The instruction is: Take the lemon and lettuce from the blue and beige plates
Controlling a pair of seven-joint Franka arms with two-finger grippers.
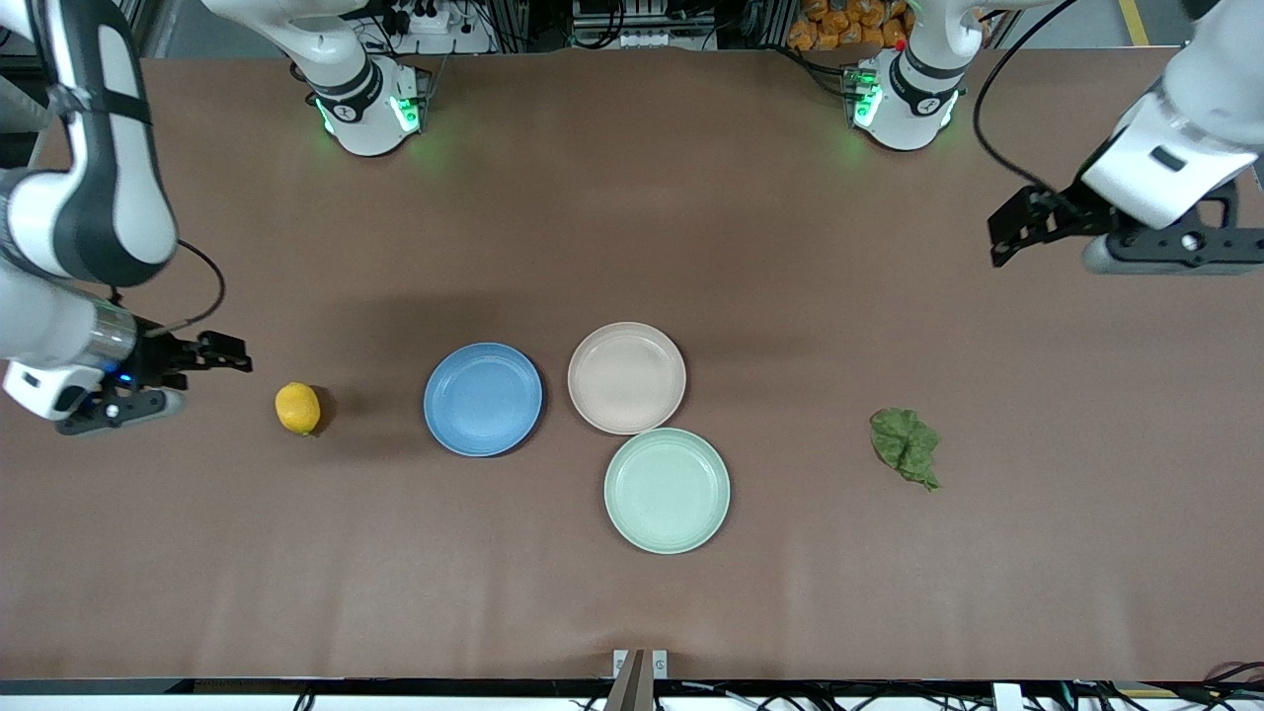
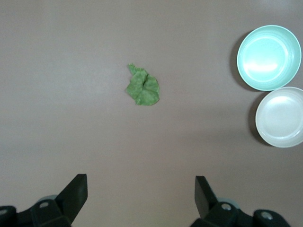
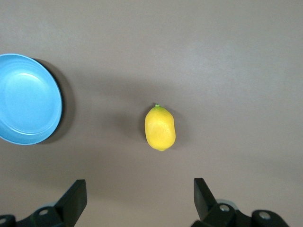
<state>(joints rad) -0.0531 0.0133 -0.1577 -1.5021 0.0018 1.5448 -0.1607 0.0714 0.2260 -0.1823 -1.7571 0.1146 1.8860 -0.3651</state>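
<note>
A yellow lemon (image 1: 297, 408) lies on the bare table toward the right arm's end, beside the empty blue plate (image 1: 483, 399). A green lettuce leaf (image 1: 905, 446) lies on the table toward the left arm's end. The beige plate (image 1: 626, 377) is empty too. My right gripper (image 1: 235, 355) is open and empty in the air, between the lemon and the right arm's end of the table; the lemon (image 3: 160, 128) shows past its open fingers (image 3: 140, 191). My left gripper (image 1: 1001, 240) is open and empty, high up near the left arm's end; the lettuce (image 2: 143, 87) shows past it (image 2: 141, 189).
An empty light green plate (image 1: 667, 490) sits nearer to the front camera, touching the beige plate. It shows in the left wrist view (image 2: 269, 57) beside the beige plate (image 2: 282, 117). The blue plate (image 3: 26, 98) shows in the right wrist view.
</note>
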